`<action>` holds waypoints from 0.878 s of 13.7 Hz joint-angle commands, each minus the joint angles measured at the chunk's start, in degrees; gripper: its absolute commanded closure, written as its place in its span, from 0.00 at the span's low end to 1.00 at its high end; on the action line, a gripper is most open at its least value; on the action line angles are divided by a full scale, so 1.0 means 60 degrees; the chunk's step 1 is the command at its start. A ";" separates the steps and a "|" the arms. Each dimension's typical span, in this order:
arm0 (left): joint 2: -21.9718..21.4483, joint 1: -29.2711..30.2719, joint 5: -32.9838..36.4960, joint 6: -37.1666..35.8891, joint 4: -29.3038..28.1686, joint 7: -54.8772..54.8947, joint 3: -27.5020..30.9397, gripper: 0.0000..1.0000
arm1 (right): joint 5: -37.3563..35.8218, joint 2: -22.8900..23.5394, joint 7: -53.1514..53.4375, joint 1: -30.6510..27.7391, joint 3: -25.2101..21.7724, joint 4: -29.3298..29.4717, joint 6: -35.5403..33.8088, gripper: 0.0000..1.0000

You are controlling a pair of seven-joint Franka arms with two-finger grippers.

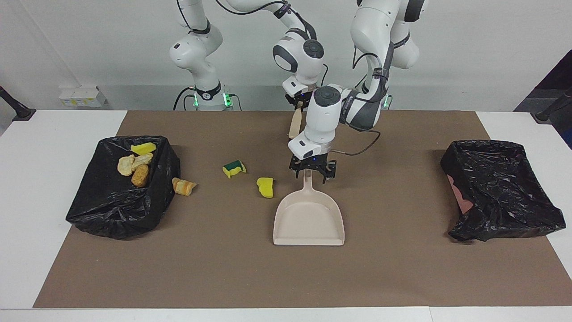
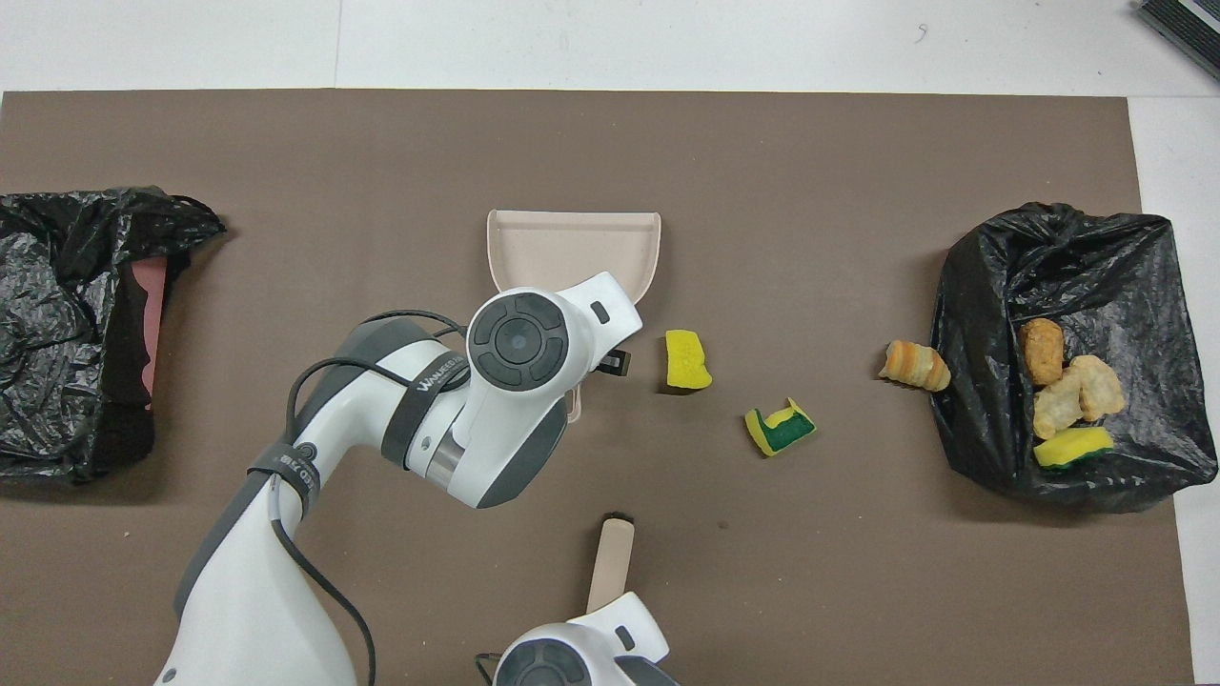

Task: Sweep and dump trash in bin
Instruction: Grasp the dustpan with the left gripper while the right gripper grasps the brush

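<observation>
Bench (image 1: 67,125): white, w/ brown mat (image 1: 286,277) on top
Bins: black-bagged bin (image 1: 120,210) at right arm's end; 2nd bagged bin (image 1: 500,197) at left arm's end
Dustpan (image 1: 308,219): beige, flat on mat, handle twd robots
Left claw (image 1: 312,173): spread wide astride dustpan handle; not pinching
Right claw (image 1: 300,103): pressed together on brush (image 1: 294,124) handle; brush tilted over mat
Trash: 4 scraps in bin (image 1: 136,163); bread lump (image 1: 183,186) just beside that bin; green-backed sponge (image 1: 234,168) & yellow sponge (image 1: 266,187) on mat, between bin & dustpan
</observation>
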 commanded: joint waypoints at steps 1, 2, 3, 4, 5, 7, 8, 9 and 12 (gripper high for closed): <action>-0.0050 -0.0149 -0.0110 0.0157 -0.0135 -0.0104 0.0170 0.14 | 0.0094 -0.0535 -0.0032 -0.0984 0.0036 -0.0007 -0.0890 1.00; -0.0050 -0.0135 -0.0110 0.0113 -0.0150 -0.0104 0.0170 0.22 | 0.0080 -0.0725 -0.0135 -0.1395 0.0036 0.0008 -0.1286 1.00; -0.0064 -0.0091 -0.0125 0.0098 -0.0150 -0.0104 0.0170 0.31 | 0.0080 -0.0945 -0.0383 -0.1805 0.0022 0.0008 -0.1565 1.00; -0.0093 -0.0105 -0.0125 -0.0062 -0.0237 -0.0089 0.0170 0.50 | 0.0022 -0.1193 -0.0748 -0.2317 0.0021 0.0008 -0.1930 1.00; -0.0123 -0.0105 -0.0125 -0.0209 -0.0281 -0.0060 0.0170 0.69 | -0.0080 -0.1297 -0.0998 -0.2685 0.0021 0.0008 -0.2239 1.00; -0.0138 -0.0120 -0.0125 -0.0327 -0.0282 0.0071 0.0171 0.94 | -0.0256 -0.1444 -0.1597 -0.3373 -0.0008 0.0023 -0.2504 1.00; -0.0138 -0.0120 -0.0125 -0.0356 -0.0267 0.0072 0.0185 0.98 | -0.0489 -0.1474 -0.1920 -0.3739 -0.0008 0.0095 -0.2708 1.00; -0.0138 -0.0106 -0.0110 -0.0342 -0.0252 0.0086 0.0185 1.00 | -0.0999 -0.1416 -0.2315 -0.4120 0.0007 0.0226 -0.2986 1.00; -0.0371 -0.0003 -0.0110 -0.0356 -0.0208 0.0495 0.0258 1.00 | -0.1997 -0.1284 -0.3605 -0.5146 0.0007 0.0242 -0.3209 1.00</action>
